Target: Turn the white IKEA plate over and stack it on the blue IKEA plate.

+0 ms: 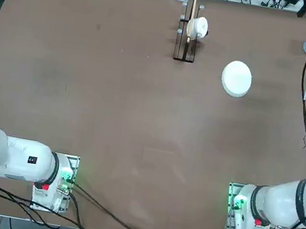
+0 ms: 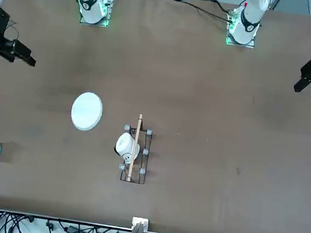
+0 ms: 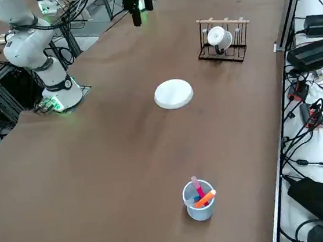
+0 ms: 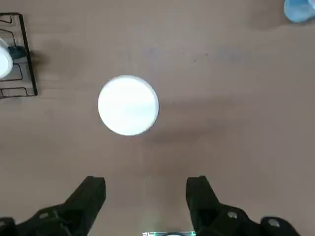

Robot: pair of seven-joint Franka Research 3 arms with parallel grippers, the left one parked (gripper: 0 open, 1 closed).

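Wrist view: white plate (image 4: 128,104) lies straight ahead of the spread fingers (image 4: 92,194), centred on the gap between them.

The right gripper (image 4: 146,196) hangs above the bare table (image 4: 236,123), empty, its fingers wide apart and well clear of the plate. From overhead the plate sits in the far right part of the table, right of the black wire rack (image 1: 188,35) holding a white cup (image 1: 198,27). Being round, it has no long axis to align with. No blue plate shows in any view, only a blue-tinted cup (image 3: 199,199) of pens.
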